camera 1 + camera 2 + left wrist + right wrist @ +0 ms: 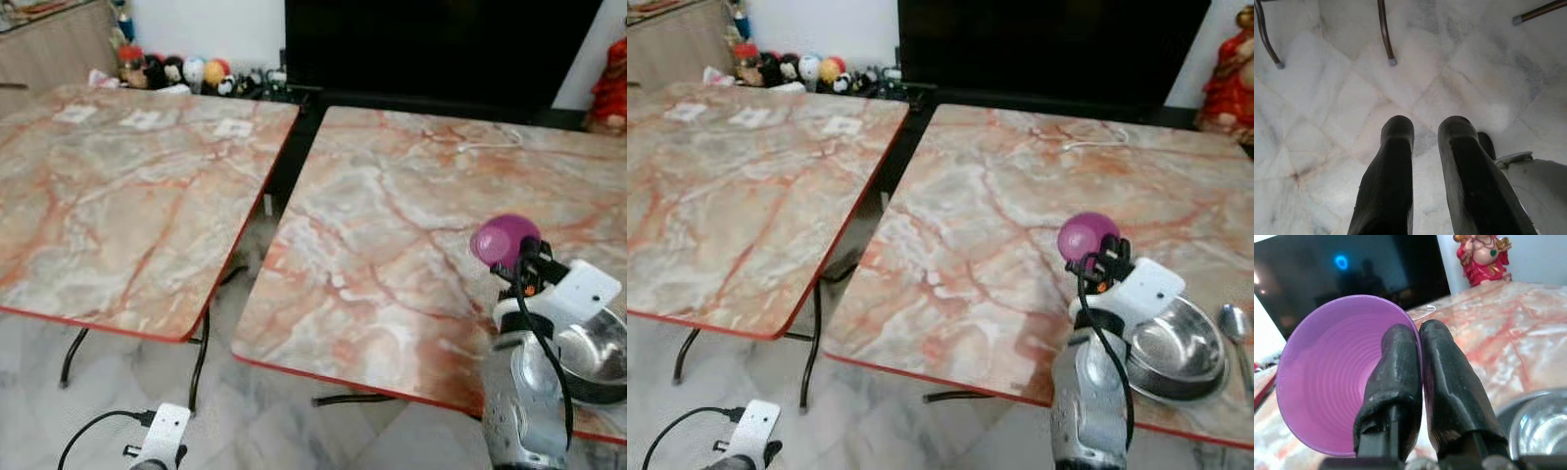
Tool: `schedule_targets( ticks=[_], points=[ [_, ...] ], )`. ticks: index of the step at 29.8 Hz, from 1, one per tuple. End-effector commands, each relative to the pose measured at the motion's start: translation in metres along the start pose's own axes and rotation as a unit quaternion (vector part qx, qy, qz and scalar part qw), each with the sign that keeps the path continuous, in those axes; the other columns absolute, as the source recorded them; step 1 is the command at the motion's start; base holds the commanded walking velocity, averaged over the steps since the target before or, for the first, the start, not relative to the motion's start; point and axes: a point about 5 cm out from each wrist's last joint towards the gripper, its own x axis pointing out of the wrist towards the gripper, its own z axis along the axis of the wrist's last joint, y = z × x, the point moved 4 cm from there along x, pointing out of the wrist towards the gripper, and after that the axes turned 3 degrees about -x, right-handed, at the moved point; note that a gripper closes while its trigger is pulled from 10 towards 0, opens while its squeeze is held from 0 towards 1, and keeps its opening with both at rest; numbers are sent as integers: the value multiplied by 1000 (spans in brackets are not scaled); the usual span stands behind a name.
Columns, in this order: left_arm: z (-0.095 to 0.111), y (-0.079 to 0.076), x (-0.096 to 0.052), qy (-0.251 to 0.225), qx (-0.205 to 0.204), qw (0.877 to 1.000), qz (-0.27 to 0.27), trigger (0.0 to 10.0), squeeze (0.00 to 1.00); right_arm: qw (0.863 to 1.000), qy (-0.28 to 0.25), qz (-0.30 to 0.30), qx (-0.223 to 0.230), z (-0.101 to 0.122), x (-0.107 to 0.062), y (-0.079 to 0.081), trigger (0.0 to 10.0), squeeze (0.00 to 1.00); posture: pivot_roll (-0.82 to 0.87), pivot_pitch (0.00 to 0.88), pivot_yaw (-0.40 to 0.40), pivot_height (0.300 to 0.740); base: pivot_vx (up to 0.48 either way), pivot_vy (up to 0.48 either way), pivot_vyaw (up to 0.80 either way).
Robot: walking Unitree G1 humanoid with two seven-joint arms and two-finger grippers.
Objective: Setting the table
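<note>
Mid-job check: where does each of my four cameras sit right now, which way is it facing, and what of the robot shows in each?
Left eye, head: down at two marble tables; right hand holds the purple cup.
Right eye, head: same scene, plus steel bowl and spoon.
Left wrist: down at marble floor past the idle left hand, fingers apart.
Right wrist: along fingers pinching the cup's rim, statue beyond.
Shared: cup, bowl.

I count two marble tables (127,196) (411,255), one purple cup (1087,235) pinched in my right claw, one steel bowl (1178,351), one spoon (1234,323), three white squares (147,119)
</note>
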Motion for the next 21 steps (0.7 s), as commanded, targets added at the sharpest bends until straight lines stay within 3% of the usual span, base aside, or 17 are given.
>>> schedule_targets(
  ticks=[1, 8, 13, 21],
  points=[
    [-2, 2, 0, 3, -5, 1000, 1, 10000, 0, 999, 38, -12, -17, -13, 7, -1, 10000, 0, 132, 0, -33, 740, 0, 0, 0],
    [-1, 2, 0, 3, -5, 1000, -1, 10000, 0, 994, 98, -36, -22, -28, 30, 4, 10000, 0, 126, 0, -26, 740, 0, 0, 0],
    [-2, 2, 0, 2, -9, 1000, 4, 10000, 0, 995, 98, -13, -1, -19, 47, 34, 10000, 0, 137, 0, -33, 740, 0, 0, 0],
    [-1, 2, 0, 2, -12, 1000, 6, 10000, 0, 989, 138, -52, -23, -27, 49, 37, 10000, 0, 137, 0, -32, 740, 0, 0, 0]
  ],
)
